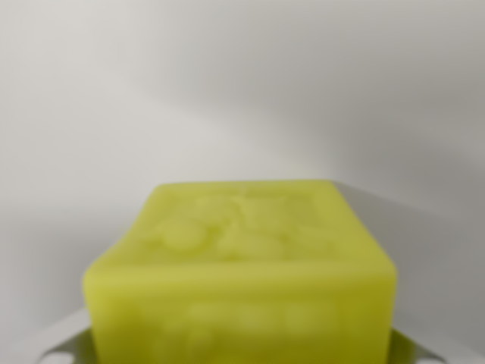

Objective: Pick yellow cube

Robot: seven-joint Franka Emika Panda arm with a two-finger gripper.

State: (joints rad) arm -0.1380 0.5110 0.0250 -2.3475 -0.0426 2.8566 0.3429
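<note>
Filling the lower frame, blurred yellow cube (241,265) between pale jaws.

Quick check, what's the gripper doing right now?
Gripper: cannot be told; only pale finger parts show at the bottom corners, either side of the blurred yellow embossed cube.

Cube (242,273) fills foreground; clear beyond.

Yellow cube (241,269): yellow-green, matte, blurred from closeness to the lens. Fills the lower centre of the wrist view; bottom cut off by the frame edge. Top face visible, carrying a raised embossed pattern, details unreadable. Near face also shows faint relief. Edges rounded. Sits square to the camera, top face level, not tilted.
</note>
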